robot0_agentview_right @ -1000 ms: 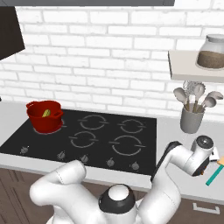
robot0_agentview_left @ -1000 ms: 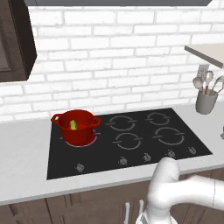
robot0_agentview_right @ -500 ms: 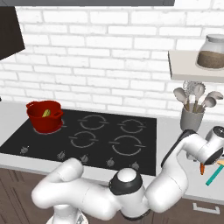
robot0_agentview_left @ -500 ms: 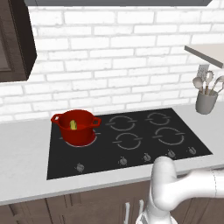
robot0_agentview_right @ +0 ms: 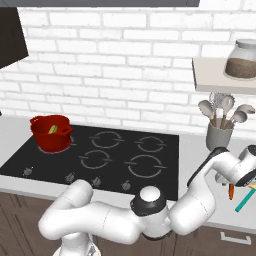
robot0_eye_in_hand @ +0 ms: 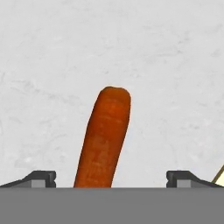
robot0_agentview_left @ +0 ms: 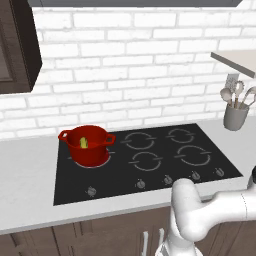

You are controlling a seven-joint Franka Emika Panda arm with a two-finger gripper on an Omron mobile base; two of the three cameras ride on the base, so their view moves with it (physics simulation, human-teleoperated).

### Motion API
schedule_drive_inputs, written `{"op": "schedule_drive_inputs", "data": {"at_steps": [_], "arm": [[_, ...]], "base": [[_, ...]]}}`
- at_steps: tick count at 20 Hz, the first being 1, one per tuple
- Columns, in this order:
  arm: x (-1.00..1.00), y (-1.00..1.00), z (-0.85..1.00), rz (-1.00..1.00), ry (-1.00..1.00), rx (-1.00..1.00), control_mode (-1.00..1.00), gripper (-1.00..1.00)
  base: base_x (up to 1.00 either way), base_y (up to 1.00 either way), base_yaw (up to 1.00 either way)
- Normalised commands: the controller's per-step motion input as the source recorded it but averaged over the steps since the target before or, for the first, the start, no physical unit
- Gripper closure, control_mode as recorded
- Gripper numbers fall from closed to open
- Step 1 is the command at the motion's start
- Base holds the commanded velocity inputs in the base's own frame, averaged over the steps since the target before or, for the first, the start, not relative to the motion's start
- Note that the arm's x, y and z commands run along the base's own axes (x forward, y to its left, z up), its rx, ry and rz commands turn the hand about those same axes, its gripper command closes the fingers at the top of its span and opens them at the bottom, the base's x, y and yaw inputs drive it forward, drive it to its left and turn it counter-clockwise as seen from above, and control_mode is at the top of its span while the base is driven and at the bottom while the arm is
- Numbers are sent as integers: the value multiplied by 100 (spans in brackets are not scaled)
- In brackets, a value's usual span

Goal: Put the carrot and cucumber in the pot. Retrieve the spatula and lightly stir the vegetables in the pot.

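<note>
The orange carrot [robot0_eye_in_hand: 105, 138] lies on the pale counter, and in the hand view it runs up from between my fingertips [robot0_eye_in_hand: 41, 178]. My gripper [robot0_eye_in_hand: 111, 179] is open, hanging just above the carrot with one finger on either side and not touching it. From the right base view the carrot [robot0_agentview_right: 231, 191] lies at the far right of the counter under my hand [robot0_agentview_right: 244, 172]. Beside it lies the teal-handled spatula [robot0_agentview_right: 245, 201]. Its pale end [robot0_eye_in_hand: 219, 175] shows at the hand view's lower right. The red pot [robot0_agentview_left: 87, 145] stands on the leftmost burner with the yellow-green cucumber [robot0_agentview_left: 83, 143] inside.
A black cooktop [robot0_agentview_right: 105, 157] with front knobs fills the middle of the counter. A grey holder of metal spoons and ladles [robot0_agentview_right: 220, 136] stands by the wall right of it. Above that, a shelf carries a glass jar [robot0_agentview_right: 241, 60].
My arm has swung further right over the counter and the hand has dropped toward the carrot. The gripper stays open. Pot and cucumber have not moved.
</note>
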Motion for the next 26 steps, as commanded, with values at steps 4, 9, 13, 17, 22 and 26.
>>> {"op": "schedule_drive_inputs", "data": {"at_steps": [4, 9, 13, 17, 22, 26], "arm": [[12, 21, -65, 0, 0, 0, -100, 100], [12, 33, -47, 0, 0, -1, -100, 100], [-1, 59, -50, 0, 0, 0, -100, 100], [-30, 86, -27, 0, 0, 0, -100, 100], [-39, 88, -2, 0, 0, 0, -100, 100], [-54, 75, 52, 0, -3, 0, -100, 100]], "base": [[0, 0, 0], [0, 0, 0], [0, 0, 0], [0, 0, 0], [0, 0, 0], [0, 0, 0]]}}
